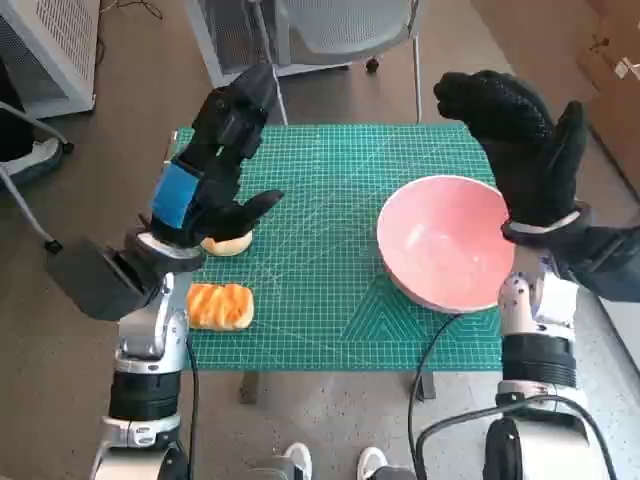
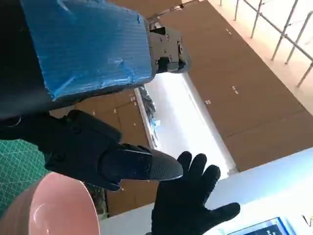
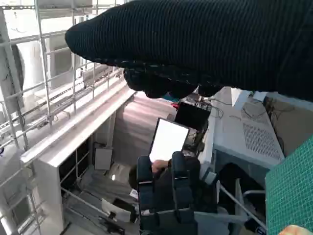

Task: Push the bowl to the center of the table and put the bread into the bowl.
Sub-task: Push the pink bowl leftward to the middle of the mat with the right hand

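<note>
Your left hand [image 1: 215, 165] hovers over the green cutting mat [image 1: 330, 200], fingers spread, holding nothing; under its thumb a pale bun [image 1: 228, 243] peeks out; the orange bread loaf [image 1: 220, 306] lies at the mat's near left edge; the pink bowl [image 1: 445, 240] sits right of centre; your right hand [image 1: 525, 150] is raised above the bowl's far right rim, fingers apart and empty.

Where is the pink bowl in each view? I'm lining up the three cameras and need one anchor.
Head view: bowl at right of the green mat, below the right hand.
Left wrist view: bowl's rim in the lower left corner, beside the mat.
Right wrist view: bowl not in it.
Shared landmark: the green mat, in all three.
</note>
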